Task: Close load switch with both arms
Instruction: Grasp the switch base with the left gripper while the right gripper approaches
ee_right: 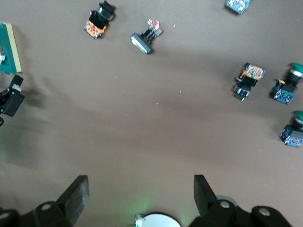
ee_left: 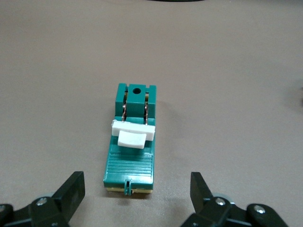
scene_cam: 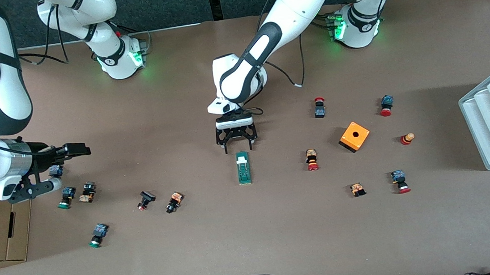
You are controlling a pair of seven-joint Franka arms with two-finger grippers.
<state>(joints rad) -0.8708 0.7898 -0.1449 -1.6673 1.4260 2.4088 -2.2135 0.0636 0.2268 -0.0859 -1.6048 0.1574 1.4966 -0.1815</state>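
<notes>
Load switch: mid-table, untouched. Left gripper: jaws spread, empty, just beside the switch's base-side end. Right gripper: jaws spread, empty, over the buttons at the right arm's end.

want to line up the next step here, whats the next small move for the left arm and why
Probably lower the left gripper so its open fingers come down around the load switch. In the left wrist view the switch lies centred ahead of the gap, untouched, its white sliding piece free. The right gripper, also open, waits over the buttons at the right arm's end of the table.
</notes>
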